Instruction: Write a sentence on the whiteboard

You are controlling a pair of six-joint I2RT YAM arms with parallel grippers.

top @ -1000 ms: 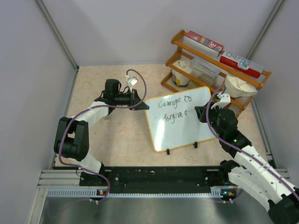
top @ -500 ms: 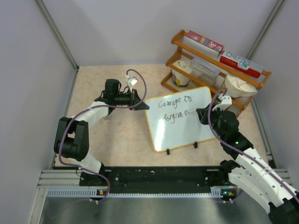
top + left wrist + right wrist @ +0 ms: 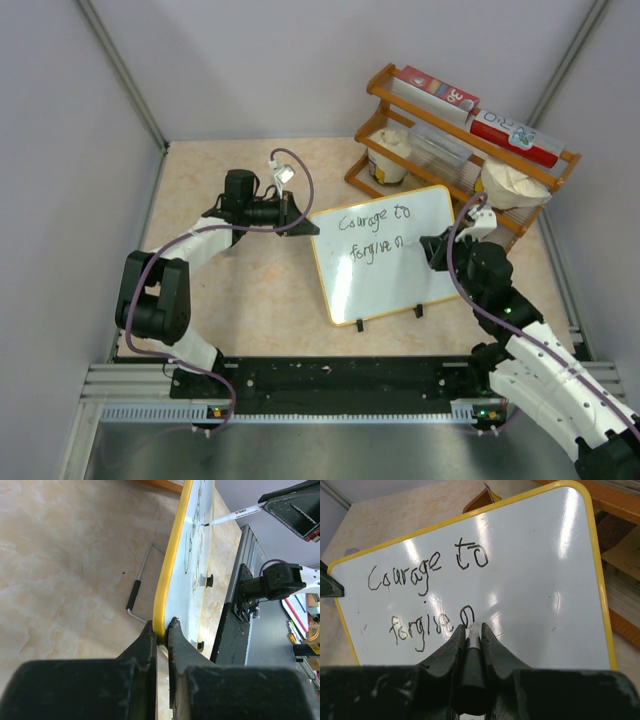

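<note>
The whiteboard (image 3: 400,285), white with a yellow rim, stands tilted on two black feet in the middle of the table. The sentence (image 3: 372,220) reads "Courage to" over "forgive" and a loop-shaped stroke (image 3: 468,616). My left gripper (image 3: 300,226) is shut on the board's left rim (image 3: 172,555), its jaws on either side of the yellow edge (image 3: 161,630). My right gripper (image 3: 432,248) is shut on a marker (image 3: 471,677). The marker's tip touches the board at the loop, as the left wrist view (image 3: 235,516) also shows.
A wooden rack (image 3: 560,158) with red-and-white boxes, white tubs and a clear container stands close behind the board's right side. A wire stand (image 3: 137,582) lies on the table behind the board. The black rail (image 3: 330,380) runs along the near edge.
The stroke after "forgive" has grown into an arched loop. My right gripper with the marker has shifted slightly down and right. My left arm and the board have not moved.
</note>
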